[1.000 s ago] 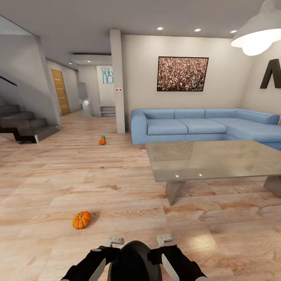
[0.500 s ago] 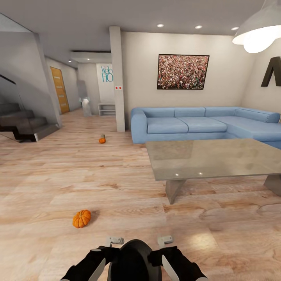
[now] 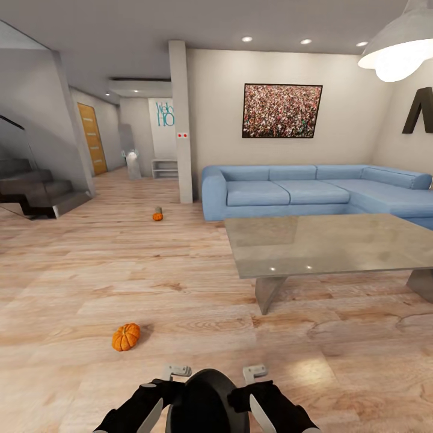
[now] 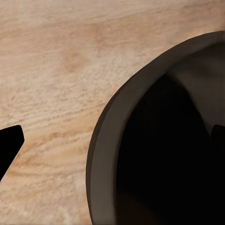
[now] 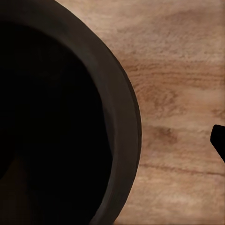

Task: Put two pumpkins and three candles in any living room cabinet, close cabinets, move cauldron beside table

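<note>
The black cauldron [image 3: 207,400] sits between my two arms, low and close in the head view. My left gripper [image 3: 172,380] is at its left rim and my right gripper [image 3: 257,377] at its right rim. In the left wrist view the fingers [image 4: 10,145] stand wide apart, astride the cauldron's rim [image 4: 105,154], open. The right wrist view shows the rim [image 5: 124,122] with one finger [image 5: 219,140] outside it. A pumpkin [image 3: 125,337] lies on the floor ahead to the left. A second pumpkin [image 3: 157,217] lies farther off beside a candle [image 3: 159,210]. The cabinet is out of view.
A glass-topped table [image 3: 337,243] stands ahead to the right, with a blue corner sofa [image 3: 313,192] behind it. A pillar [image 3: 180,120] rises beyond the far pumpkin. Stairs [image 3: 36,192] are at the left, and a white shelf bench [image 3: 164,169] stands down the hallway.
The head view tilted slightly down earlier, a camera move. The cauldron, pumpkins and both grippers keep their places.
</note>
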